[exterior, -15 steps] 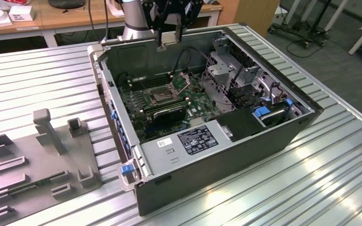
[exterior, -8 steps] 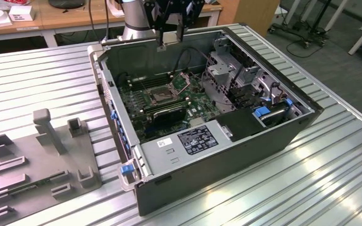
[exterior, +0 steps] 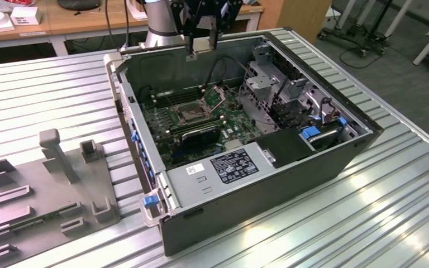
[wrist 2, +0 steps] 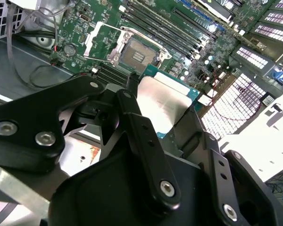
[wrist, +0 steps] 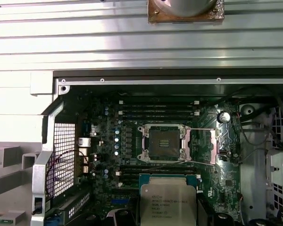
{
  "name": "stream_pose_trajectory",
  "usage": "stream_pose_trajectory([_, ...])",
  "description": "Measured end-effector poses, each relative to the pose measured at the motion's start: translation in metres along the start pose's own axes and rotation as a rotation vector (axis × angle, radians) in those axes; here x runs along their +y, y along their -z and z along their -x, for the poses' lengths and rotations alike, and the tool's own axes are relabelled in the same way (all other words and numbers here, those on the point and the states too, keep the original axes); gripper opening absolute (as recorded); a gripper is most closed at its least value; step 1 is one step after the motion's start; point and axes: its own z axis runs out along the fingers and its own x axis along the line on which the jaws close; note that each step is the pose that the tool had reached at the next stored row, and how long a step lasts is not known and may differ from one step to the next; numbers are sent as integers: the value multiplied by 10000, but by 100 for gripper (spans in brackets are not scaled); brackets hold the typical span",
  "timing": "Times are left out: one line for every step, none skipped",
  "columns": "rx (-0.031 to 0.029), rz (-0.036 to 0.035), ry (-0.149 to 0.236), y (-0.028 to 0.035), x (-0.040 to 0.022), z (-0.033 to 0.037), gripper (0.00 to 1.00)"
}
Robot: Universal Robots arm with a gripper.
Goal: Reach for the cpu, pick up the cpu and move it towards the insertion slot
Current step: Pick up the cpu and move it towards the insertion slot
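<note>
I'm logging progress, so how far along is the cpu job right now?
Pickup looks done: the cpu sits clamped between the gripper fingers, lifted over the open computer case. In hand: carrying it above the motherboard. Left: it is short of the insertion slot, which is open and empty.

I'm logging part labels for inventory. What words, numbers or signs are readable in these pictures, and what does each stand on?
cpu, held in the claw: several lines of print on its pale face, too blurred to read.
Black label on the metal cover: print too small to read.
White sticker beside that label: too small to read.
White box on the desk: dark marks, unreadable.
No text can be quoted.
</note>
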Motion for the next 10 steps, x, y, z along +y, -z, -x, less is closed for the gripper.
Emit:
stream_pose_trajectory([-1,1,1,-1,3,0,55])
stream_pose_trajectory([-1,0,0,-2,9,0,55])
stream_pose_trajectory([-1,1,0,-5,22,-1,55])
stream_pose_trajectory([-1,2,0,-9,39,0,55])
stream_pose_trajectory([-1,1,-2,-13,56,1,55])
stream_pose_trajectory([-1,2,-7,-19,77,1,55])
stream_pose_trajectory([-2,1,-12,-25,100,1,55])
stream_pose_trajectory([-1,0,-16,-30,123,2,55])
stream_pose_trajectory([-1,1,-22,-35,145,1,55])
stream_pose_trajectory([-2,1,-30,-40,168,1,55])
